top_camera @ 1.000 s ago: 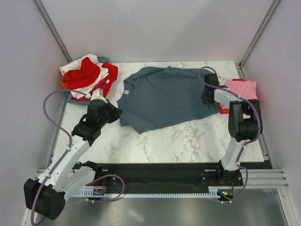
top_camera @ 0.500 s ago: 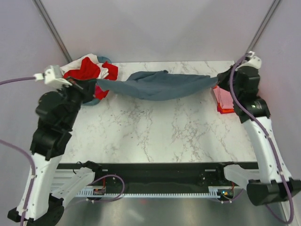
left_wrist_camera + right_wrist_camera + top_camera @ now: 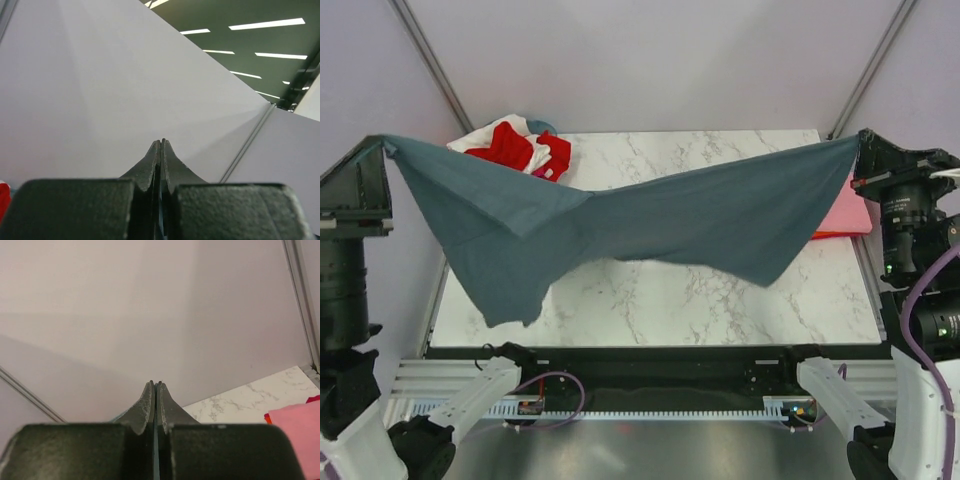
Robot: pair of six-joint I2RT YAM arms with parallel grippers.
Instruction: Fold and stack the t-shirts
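Observation:
A slate blue-grey t-shirt (image 3: pixel 650 215) hangs stretched in the air above the marble table (image 3: pixel 720 290), sagging in the middle, with a long flap drooping at the left. My left gripper (image 3: pixel 382 142) is shut on its left corner. My right gripper (image 3: pixel 858 140) is shut on its right corner. Both are raised high, close to the camera. In the left wrist view the left gripper (image 3: pixel 161 141) has its jaws pressed together, and so does the right gripper (image 3: pixel 154 384) in the right wrist view. A pile of red and white t-shirts (image 3: pixel 515 145) lies at the back left.
A folded pink shirt (image 3: pixel 845 210) lies on an orange-red one (image 3: pixel 830 236) at the table's right edge, partly behind the hanging cloth; it is the pink shirt (image 3: pixel 297 432) in the right wrist view. A sliver of teal basket (image 3: pixel 538 125) shows behind the pile. Grey walls enclose three sides.
Both arms have risen and spread apart, lifting the blue-grey t-shirt off the table and pulling it into a wide, taut span in the air.

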